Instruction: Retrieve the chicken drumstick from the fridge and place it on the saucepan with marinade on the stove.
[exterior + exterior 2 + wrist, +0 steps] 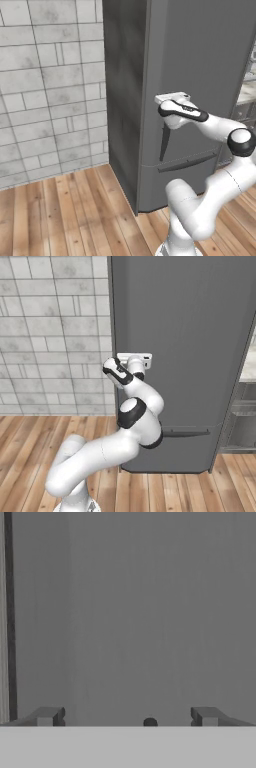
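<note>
Jaws spread wide, the gripper (127, 717) faces the closed fridge (200, 75) door; the chicken drumstick is presumably shut inside, so opening comes first, likely by finding the handle.

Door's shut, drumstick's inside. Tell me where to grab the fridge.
Likely the dark vertical handle near the door's left edge, below the open gripper. Come straight at the fridge front, one finger each side, since the bar runs upright.
</note>
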You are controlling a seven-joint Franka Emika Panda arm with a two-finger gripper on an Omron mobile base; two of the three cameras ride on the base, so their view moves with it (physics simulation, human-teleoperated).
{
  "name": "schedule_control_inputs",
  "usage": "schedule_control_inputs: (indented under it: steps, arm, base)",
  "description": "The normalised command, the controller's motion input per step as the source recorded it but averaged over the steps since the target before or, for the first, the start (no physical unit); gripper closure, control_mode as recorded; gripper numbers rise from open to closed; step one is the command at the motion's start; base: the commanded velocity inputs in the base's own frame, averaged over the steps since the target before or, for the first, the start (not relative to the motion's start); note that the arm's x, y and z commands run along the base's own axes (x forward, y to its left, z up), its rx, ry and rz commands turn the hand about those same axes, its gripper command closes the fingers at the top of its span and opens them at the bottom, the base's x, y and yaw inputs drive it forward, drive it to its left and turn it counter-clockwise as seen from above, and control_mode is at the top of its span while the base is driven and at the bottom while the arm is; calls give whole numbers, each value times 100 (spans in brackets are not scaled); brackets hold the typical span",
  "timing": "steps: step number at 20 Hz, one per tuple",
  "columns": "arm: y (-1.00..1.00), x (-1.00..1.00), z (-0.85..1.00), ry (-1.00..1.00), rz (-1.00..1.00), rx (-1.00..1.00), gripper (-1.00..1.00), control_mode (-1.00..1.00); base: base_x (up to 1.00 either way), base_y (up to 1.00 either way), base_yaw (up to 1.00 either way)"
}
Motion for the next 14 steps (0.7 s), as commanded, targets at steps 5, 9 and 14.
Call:
schedule_control_inputs:
  steps: [5,9,14]
  arm:
    - [-20,6,-13,0,0,0,-100,-100]
    - [-22,0,-2,0,0,0,-100,-100]
    - [-8,0,-7,0,0,0,-100,-100]
  base:
    - [0,0,0]
    - [0,0,0]
    - [0,0,0]
